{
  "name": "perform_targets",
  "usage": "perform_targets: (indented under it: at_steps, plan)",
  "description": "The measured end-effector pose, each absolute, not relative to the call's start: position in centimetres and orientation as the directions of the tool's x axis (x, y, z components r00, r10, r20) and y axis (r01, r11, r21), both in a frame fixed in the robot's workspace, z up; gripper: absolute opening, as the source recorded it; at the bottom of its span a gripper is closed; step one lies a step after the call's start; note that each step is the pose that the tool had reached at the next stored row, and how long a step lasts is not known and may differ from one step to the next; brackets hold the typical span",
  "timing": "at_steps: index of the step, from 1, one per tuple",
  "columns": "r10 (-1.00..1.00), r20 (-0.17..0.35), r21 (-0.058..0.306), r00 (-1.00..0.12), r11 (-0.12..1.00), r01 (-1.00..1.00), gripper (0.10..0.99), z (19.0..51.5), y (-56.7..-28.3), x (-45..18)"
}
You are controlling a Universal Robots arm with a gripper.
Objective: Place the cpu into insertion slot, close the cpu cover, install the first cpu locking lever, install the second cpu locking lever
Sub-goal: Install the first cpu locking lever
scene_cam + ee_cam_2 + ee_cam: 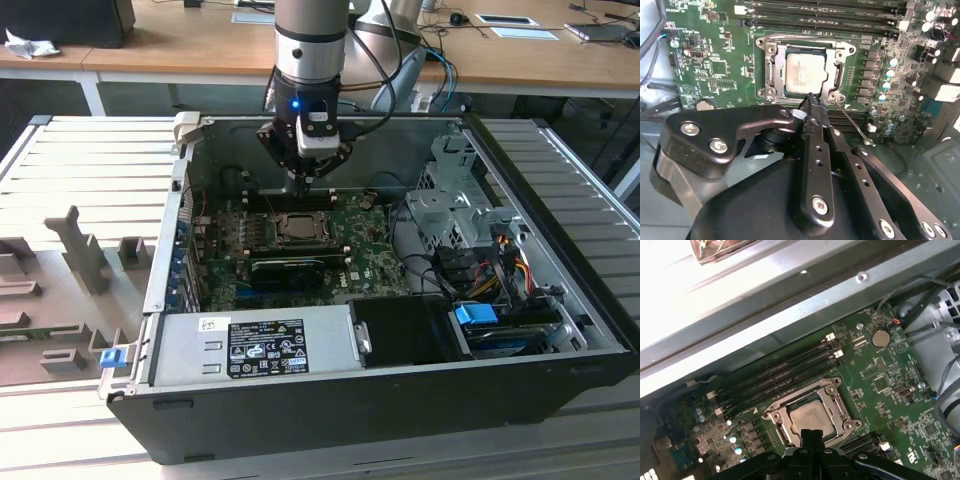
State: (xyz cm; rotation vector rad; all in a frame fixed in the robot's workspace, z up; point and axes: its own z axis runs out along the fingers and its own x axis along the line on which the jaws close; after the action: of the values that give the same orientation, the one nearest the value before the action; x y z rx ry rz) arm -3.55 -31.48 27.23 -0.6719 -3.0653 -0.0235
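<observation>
Jaws pressed together on black gripper (812, 99), tip just beside edge of thin silver-grey frame-shaped cpu cover (837, 75). Pale silver-grey square cpu (806, 74) seated in dark square insertion slot (782, 70), cover down around it.

Exterior view: arm (310, 40) is cut off at 12 o'clock by the frame edge, grey moulded tray (60, 300) runs off at 9 o'clock, and the cpu (297, 227) is too small for me to split cover from rim. Second wrist view: gripper (811, 98) body hides part of the green board (715, 65) & its tips mask one edge of the cpu cover (836, 75); tips meet, can't tell if sth's pinched. First wrist view: gripper (812, 432) covers one cpu (810, 418) corner.
</observation>
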Motion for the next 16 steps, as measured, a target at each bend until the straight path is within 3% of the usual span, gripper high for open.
perform_targets:
  at_steps: [16]
  plan:
    - [0.177,0.007,0.014,-0.984,0.984,0.177,0.106,27.17,-31.48,-3.55]
